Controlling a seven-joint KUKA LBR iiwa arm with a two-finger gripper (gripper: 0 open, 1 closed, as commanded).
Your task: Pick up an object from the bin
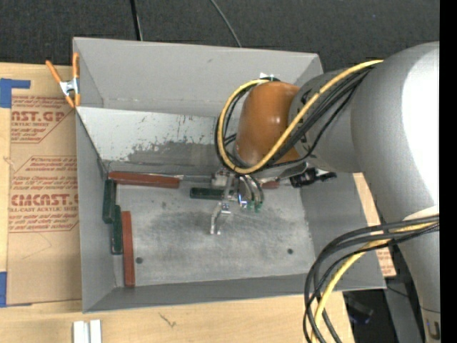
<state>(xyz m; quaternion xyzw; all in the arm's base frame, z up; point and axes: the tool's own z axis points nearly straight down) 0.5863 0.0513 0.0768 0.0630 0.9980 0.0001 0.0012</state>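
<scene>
Closest to me is the big grey arm [400, 120], coming in from the right and bending down into the grey metal bin [186, 70]. Its wrist wears an orange cover [263, 120], with yellow and black cables [224, 123] looped round it. Below that, the gripper [223, 216] hangs low over the middle of the bin floor. It is so crowded by wrist and wiring that I cannot tell whether it is open or closed, or whether it has anything in it. The nearest thing to it is a short dark green bar [206, 191], lying flat just beside it on the left, toward the back wall; they may be touching. Further left along the back of the floor lies a long red-brown stick [143, 180]. Against the left wall, well apart from the gripper, are a dark green stick [107, 202], a second green piece [116, 240] and another red-brown stick [127, 252], side by side.
</scene>
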